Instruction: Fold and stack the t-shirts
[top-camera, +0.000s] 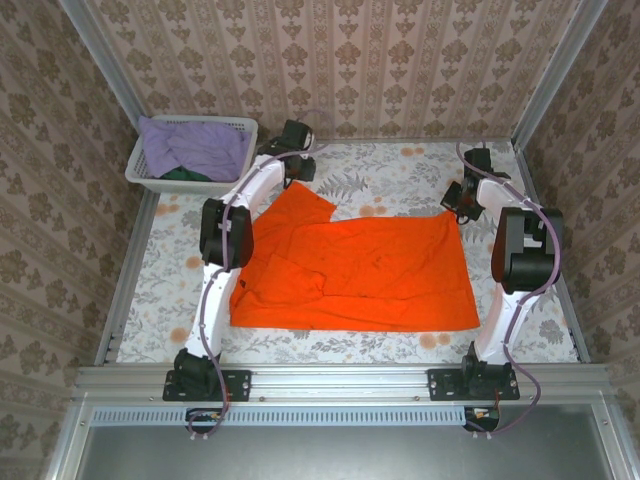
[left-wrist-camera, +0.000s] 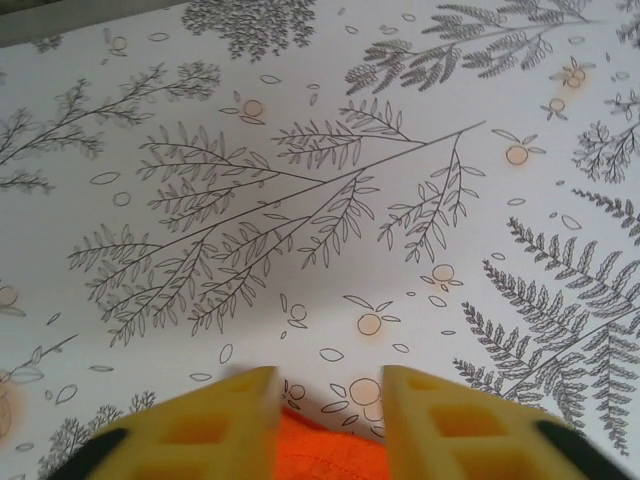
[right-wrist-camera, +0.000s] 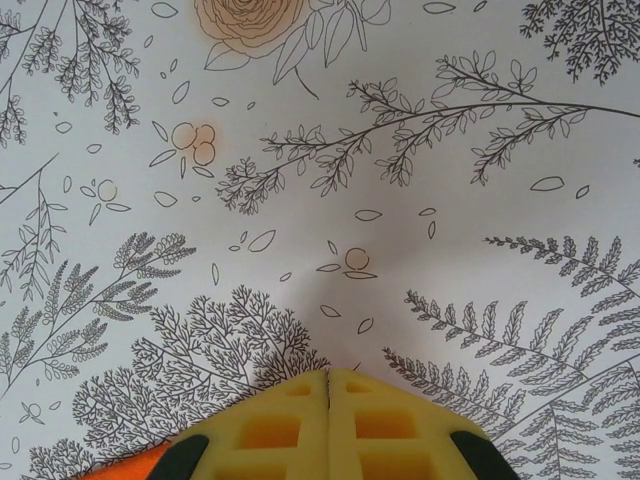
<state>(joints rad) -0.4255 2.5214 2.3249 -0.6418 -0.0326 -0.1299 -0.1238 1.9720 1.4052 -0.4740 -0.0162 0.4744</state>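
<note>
**Printed Worktop, Corner Basket, Papered Walls**

The worktop (top-camera: 400, 175) is covered in a pale cloth printed with grey ferns, leafy sprigs and small orange blossoms; the wrist views show that pattern close up. A white plastic lattice basket (top-camera: 182, 186) stands on its far left corner, against the wall. Beige damask wallpaper (top-camera: 350, 60) lines the three walls. A silver metal rail (top-camera: 340, 380) runs along the near edge.

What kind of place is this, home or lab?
Likely a lab booth styled as a home: wallpapered panels in metal framing, left arm and right arm bolted to a floral-covered table, a laundry basket holding a lavender t-shirt.
</note>
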